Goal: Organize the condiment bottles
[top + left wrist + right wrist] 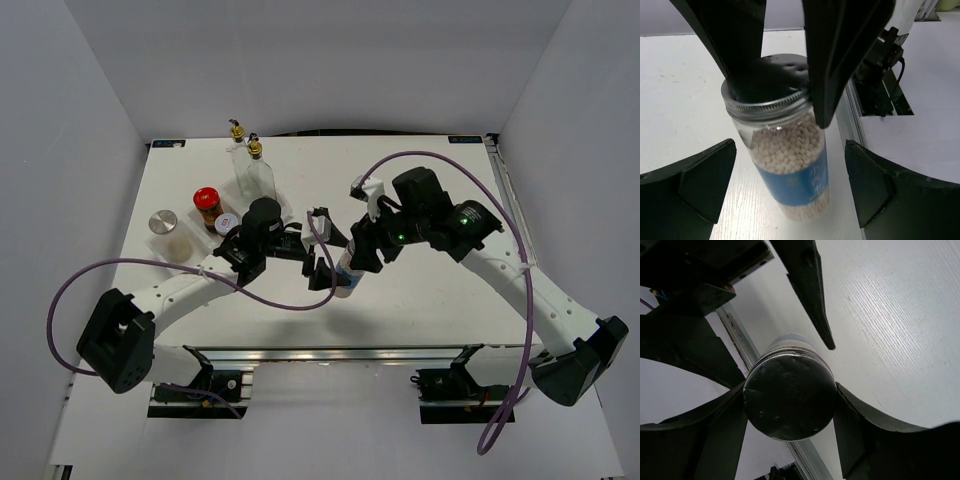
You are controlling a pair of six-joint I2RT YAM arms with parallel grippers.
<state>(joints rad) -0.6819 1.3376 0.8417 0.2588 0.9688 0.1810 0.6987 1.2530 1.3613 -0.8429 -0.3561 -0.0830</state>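
Observation:
A silver-lidded shaker (790,170) of white beads with a blue label is in the air over the table, also in the top view (346,280). My right gripper (790,400) is shut on its lid (790,395) from above, also in the top view (356,262). My left gripper (790,185) is open, with its fingers (695,185) on either side of the shaker's body and apart from it. Two tall glass bottles (255,170) with gold tops, a red-capped jar (207,204) and two more shakers (164,224) stand at the back left.
The white rack (180,245) holds the back-left bottles. The table's metal front rail (852,110) runs along its edge. Purple cables (440,160) loop over the table.

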